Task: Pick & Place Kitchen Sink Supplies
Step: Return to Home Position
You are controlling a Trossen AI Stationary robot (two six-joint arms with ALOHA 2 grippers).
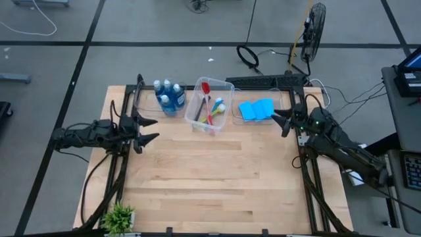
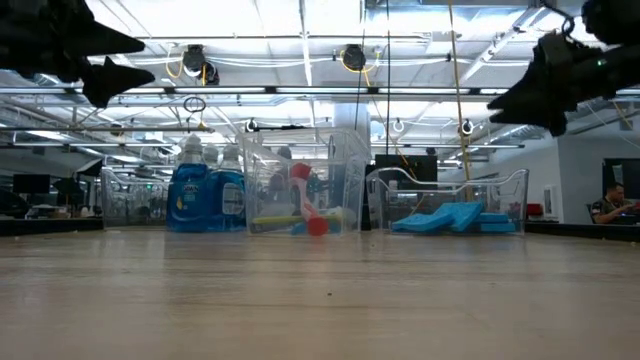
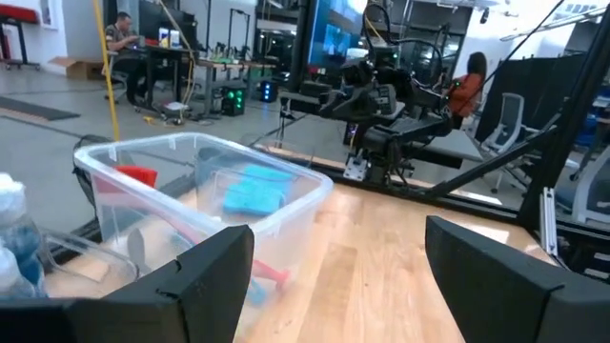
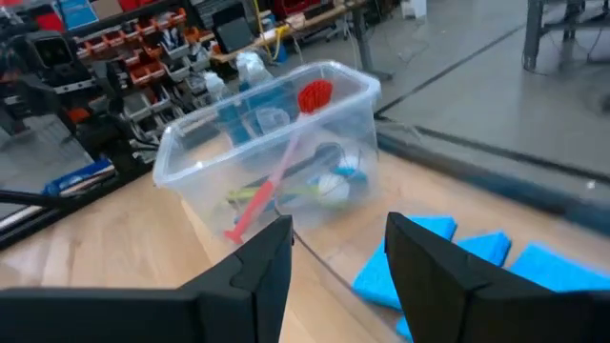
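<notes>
Along the table's far edge stand blue soap bottles [image 1: 169,97] in a clear bin. A middle clear bin [image 1: 210,105] holds long-handled brushes [image 4: 276,181]: red, yellow-green and blue. Bright-blue sponges [image 1: 256,109] lie in a third clear bin. My left gripper [image 1: 150,130] hovers open at the table's left side, pointing level toward the right, with nothing between its fingers [image 3: 205,276]. My right gripper [image 1: 281,122] hovers open at the right side, beside the sponges, holding nothing.
A small green potted plant [image 1: 118,216] sits at the near left corner. The wide wooden tabletop [image 1: 210,178] stretches between the arms and the near edge. People sit at desks in the room beyond the table.
</notes>
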